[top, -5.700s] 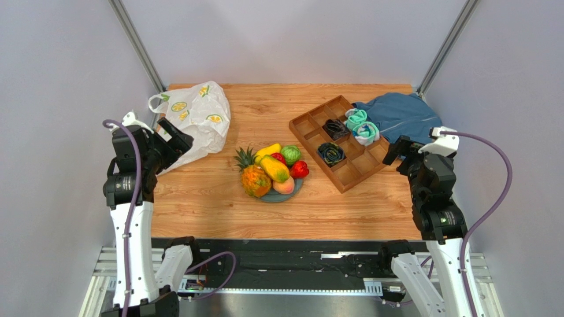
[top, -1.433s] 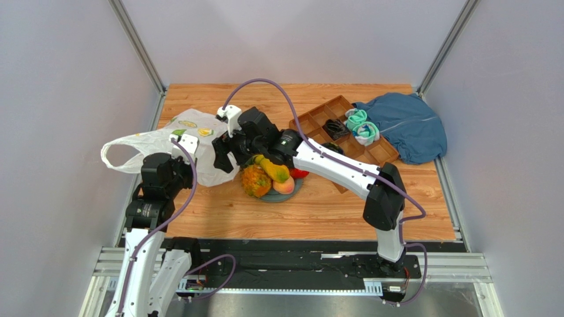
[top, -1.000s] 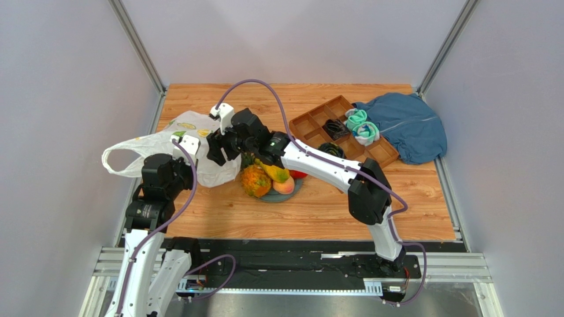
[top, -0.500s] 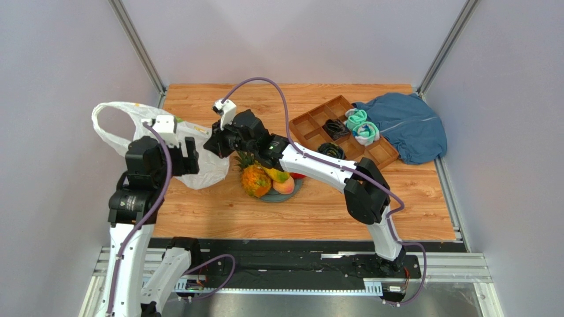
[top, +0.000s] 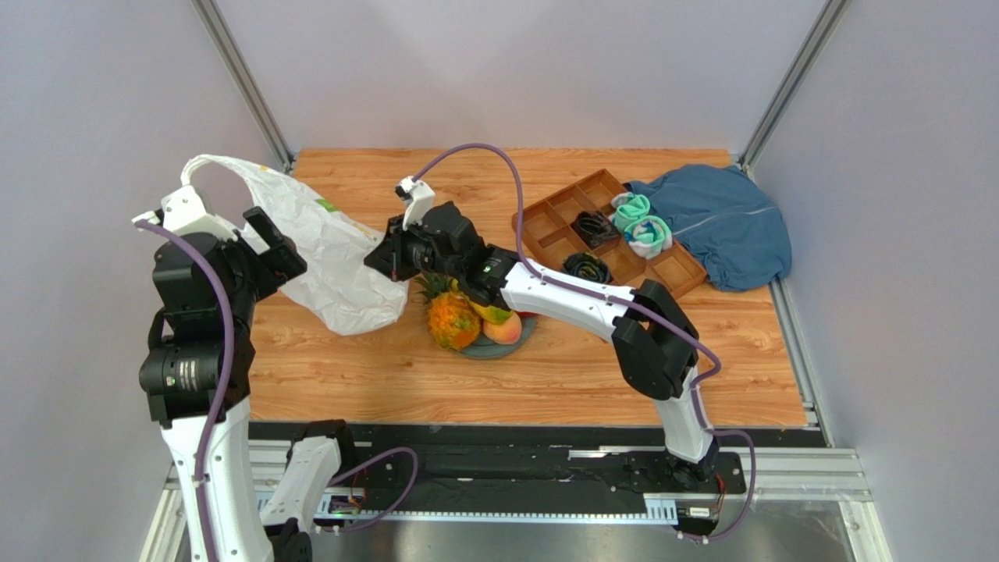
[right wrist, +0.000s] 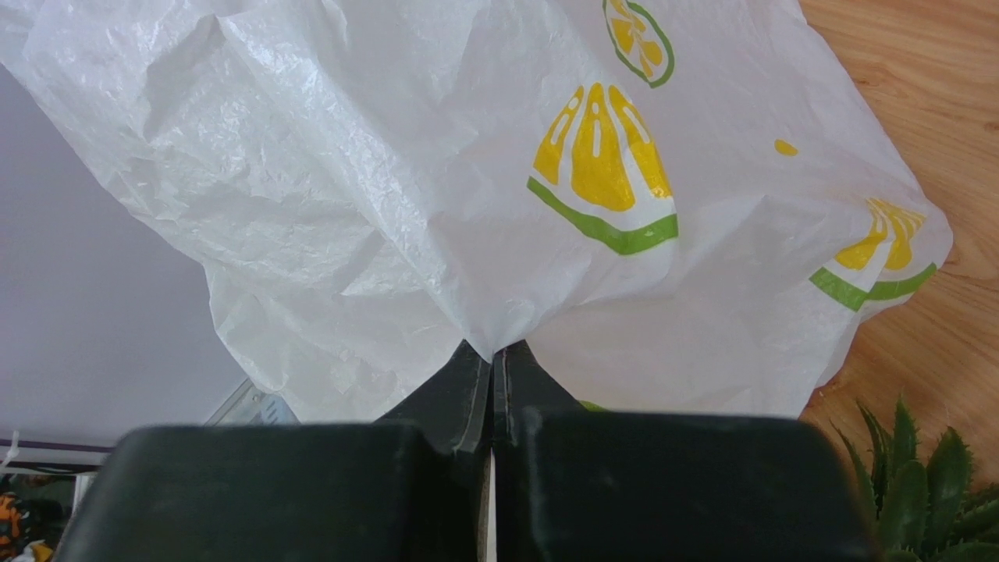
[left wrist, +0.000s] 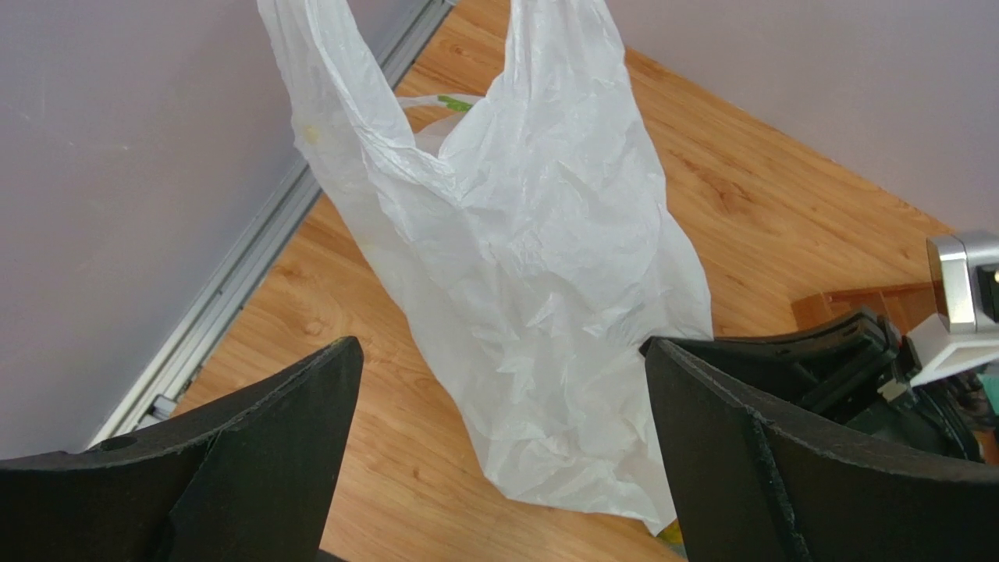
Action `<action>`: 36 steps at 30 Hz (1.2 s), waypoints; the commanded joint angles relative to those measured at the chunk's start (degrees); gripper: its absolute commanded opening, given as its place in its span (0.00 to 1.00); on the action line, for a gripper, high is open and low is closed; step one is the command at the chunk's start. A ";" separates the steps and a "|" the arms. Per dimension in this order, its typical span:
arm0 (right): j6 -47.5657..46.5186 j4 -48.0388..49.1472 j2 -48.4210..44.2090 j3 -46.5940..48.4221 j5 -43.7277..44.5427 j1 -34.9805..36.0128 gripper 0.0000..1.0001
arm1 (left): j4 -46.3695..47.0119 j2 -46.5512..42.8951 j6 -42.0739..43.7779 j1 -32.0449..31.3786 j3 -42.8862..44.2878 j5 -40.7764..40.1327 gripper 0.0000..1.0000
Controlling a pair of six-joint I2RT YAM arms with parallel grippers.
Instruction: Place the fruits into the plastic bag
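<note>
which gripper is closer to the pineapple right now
Right. The right gripper pinches the plastic bag right beside the pineapple, by its crown; the left gripper is open on the bag's other side, farther left.

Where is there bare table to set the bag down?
Bare table runs along the near edge, in front of the plate and the tray. Another patch lies at the far edge, between bag and tray. Crowded: the middle, where the right gripper pinches the bag beside the fruits, and the far right, with tray and cloth.
</note>
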 commanded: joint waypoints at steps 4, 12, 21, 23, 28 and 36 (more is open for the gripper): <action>3.58 5.82 -4.97 -2.28 0.41 -0.41 0.00 | 1.86 7.88 -6.86 6.98 5.32 4.05 0.99; 3.76 6.44 -5.50 -2.81 -0.47 -0.76 0.00 | 5.27 5.26 -11.69 10.31 2.09 -4.50 0.99; 2.79 6.88 -5.50 -3.42 -2.41 -0.85 0.00 | 22.22 5.87 -21.71 17.34 -8.56 15.54 0.99; 2.35 6.97 -5.59 -3.60 -2.84 -0.85 0.00 | 23.56 7.10 -23.12 18.58 -8.74 17.31 0.99; 1.91 7.06 -5.15 -3.08 -4.51 -0.94 0.00 | 28.48 9.21 -26.47 22.53 -10.05 19.59 0.97; 0.77 6.70 -3.75 -1.93 -6.18 -0.85 0.00 | 34.28 10.70 -27.79 23.42 -13.75 23.46 0.90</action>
